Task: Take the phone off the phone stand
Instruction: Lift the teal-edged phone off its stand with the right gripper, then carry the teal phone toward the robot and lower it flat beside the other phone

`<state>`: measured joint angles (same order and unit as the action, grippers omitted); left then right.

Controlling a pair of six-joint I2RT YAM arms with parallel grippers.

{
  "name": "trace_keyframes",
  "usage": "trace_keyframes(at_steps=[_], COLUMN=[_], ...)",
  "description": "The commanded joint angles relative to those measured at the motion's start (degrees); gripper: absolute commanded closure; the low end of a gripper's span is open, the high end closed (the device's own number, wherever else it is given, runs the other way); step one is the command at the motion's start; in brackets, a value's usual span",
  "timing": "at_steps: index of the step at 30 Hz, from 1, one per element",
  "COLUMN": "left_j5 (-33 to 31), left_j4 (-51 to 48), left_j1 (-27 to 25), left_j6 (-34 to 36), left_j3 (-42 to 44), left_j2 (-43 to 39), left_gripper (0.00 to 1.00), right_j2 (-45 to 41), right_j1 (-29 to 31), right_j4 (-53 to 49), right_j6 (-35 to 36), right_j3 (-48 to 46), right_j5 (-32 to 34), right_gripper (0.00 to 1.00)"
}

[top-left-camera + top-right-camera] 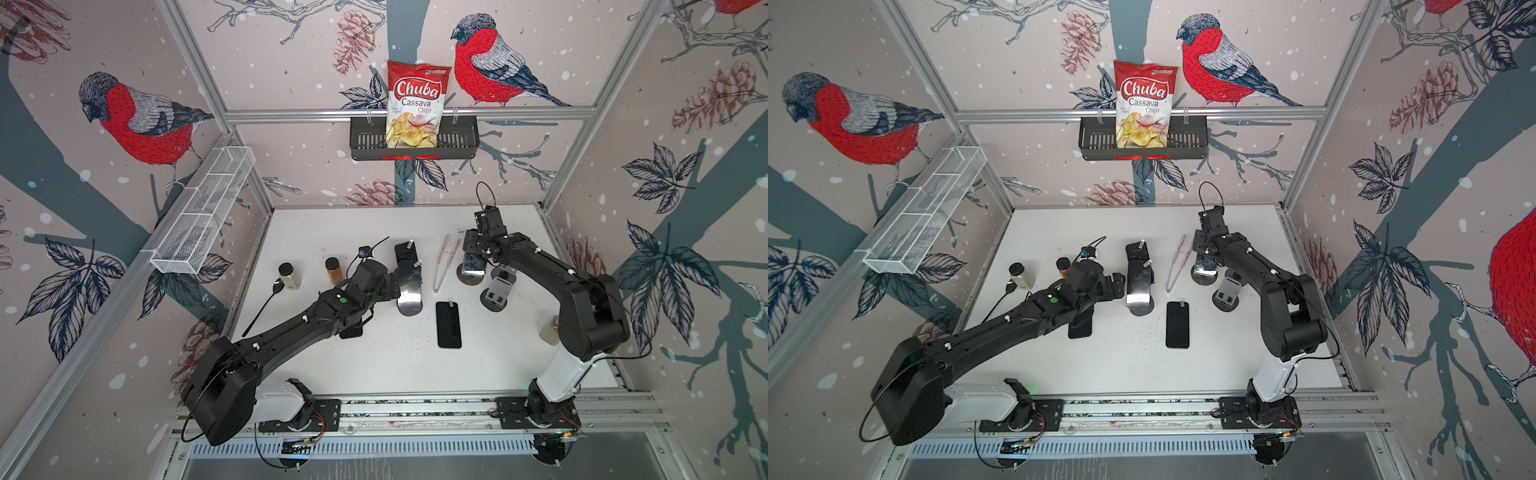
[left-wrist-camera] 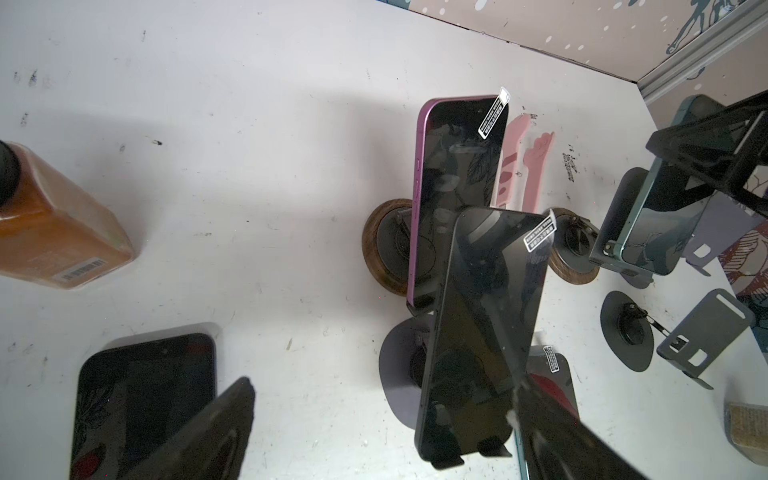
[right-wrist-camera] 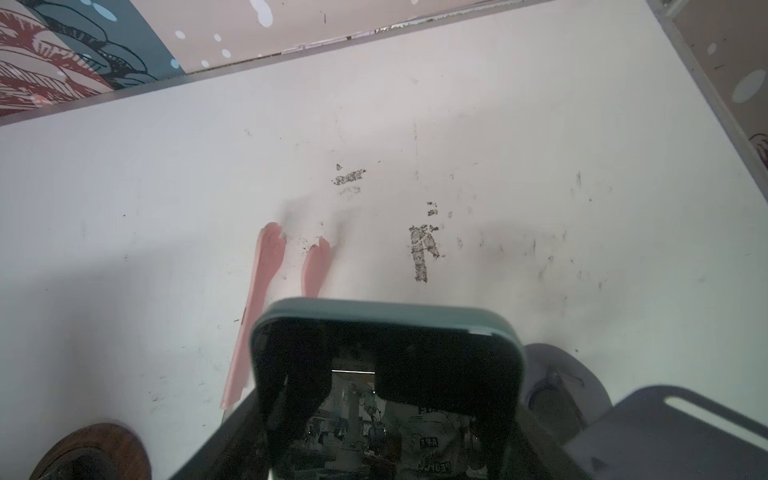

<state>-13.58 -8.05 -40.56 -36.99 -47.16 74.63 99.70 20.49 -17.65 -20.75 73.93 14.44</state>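
Right pincer (image 1: 473,251): down on the teal phone (image 1: 474,266), a finger against each long side near its top end. It's clamped on, phone in its grip!
Teal phone: right of the middle of the counter (image 1: 374,365), nearer the back edge than the front. It leans with its screen showing in both top views, over the wooden-based phone stand (image 1: 468,281). Whether its lower end sits in the cradle, I cannot tell.
Left pincer (image 2: 382,384): spread wide, nothing held, hovering about mid-counter.
Dark phone (image 2: 486,324): propped on a grey-based stand (image 2: 397,374) right in front of the left pincer. One finger (image 2: 552,424) overlaps its lower edge in the left wrist view, and contact is unclear.
Purple phone (image 2: 419,199): propped on a second wooden stand (image 2: 374,249), just behind the dark phone on the back-edge side.
Pink tongs (image 1: 444,266): flat on the counter between the purple phone and the teal phone, touching neither.
Black phone (image 1: 449,325): lying flat near mid-counter, on the front-edge side of the tongs.
Empty grey stands (image 1: 495,297): two of them, just right of the phone stand.
Spice jars (image 1: 289,276): two upright toward the left edge, with a black spoon (image 1: 262,309) just beside the outer one.
Back wall: a chips bag (image 1: 417,104) stands in a black basket (image 1: 365,143).
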Motion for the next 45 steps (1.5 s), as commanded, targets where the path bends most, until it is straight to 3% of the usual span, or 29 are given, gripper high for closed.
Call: trace_keyframes(at_steps=[1, 15, 27, 45], left_j5=[0.45, 1.13, 2.94, 5.13], left_j4=[1.85, 4.16, 6.83, 8.93], left_j1=[0.18, 0.48, 0.48, 0.48], left_j6=[1.13, 0.96, 1.31, 0.52], left_j3=[0.05, 1.99, 2.84, 5.10], left_j2=[-0.28, -2.08, -2.70, -5.26], left_gripper=[0.04, 0.04, 0.04, 0.04], right_j2=[-1.49, -11.16, -23.83, -25.40], right_j1=[0.33, 6.28, 10.48, 15.32], right_j4=[0.52, -3.72, -5.33, -8.13], right_j6=[1.44, 2.34, -1.27, -7.19], right_j3=[0.21, -3.20, -17.28, -29.56], right_j5=[1.12, -1.72, -6.44, -3.89], right_gripper=[0.45, 0.45, 0.45, 0.44])
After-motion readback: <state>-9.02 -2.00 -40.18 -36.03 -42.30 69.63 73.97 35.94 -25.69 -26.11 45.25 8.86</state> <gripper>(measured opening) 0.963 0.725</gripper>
